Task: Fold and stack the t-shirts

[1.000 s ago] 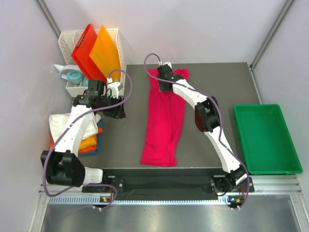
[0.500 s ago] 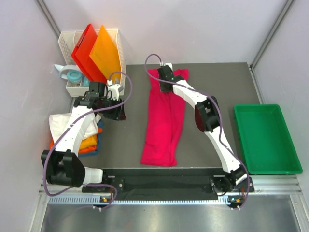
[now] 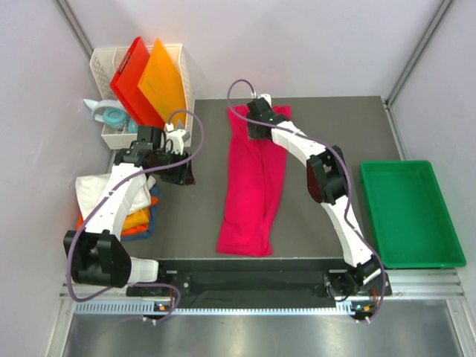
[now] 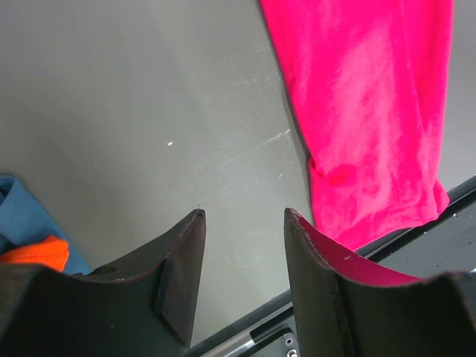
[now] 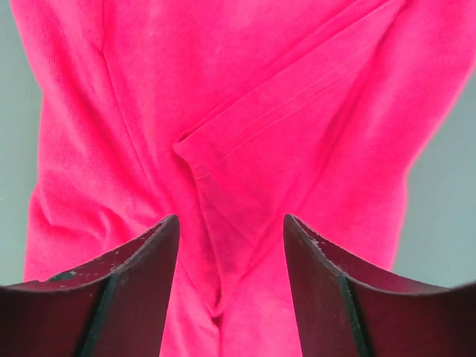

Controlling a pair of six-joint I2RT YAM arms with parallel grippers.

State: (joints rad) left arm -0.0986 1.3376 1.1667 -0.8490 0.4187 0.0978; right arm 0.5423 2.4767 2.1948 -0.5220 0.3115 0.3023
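flanking crimson t-shirt [image 3: 253,186]: basket [image 3: 104,63], green tray [image 3: 409,216]

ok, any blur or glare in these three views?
Top view: sharp, evenly lit, only soft shadows. Left wrist view: table crisp with faint scratch glints, fingers dark and slightly soft. Right wrist view: pink shirt heavily saturated but seams read clearly; no glare.

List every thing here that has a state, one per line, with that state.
pink t-shirt, folded into a long strip, lying flat
white t-shirt, rumpled, on top of the folded ones
orange t-shirt, folded, stacked
blue t-shirt, folded, stacked
left pincer, open, holding nothing
right pincer, open, over the pink t-shirt's far end
green tray, holds nothing
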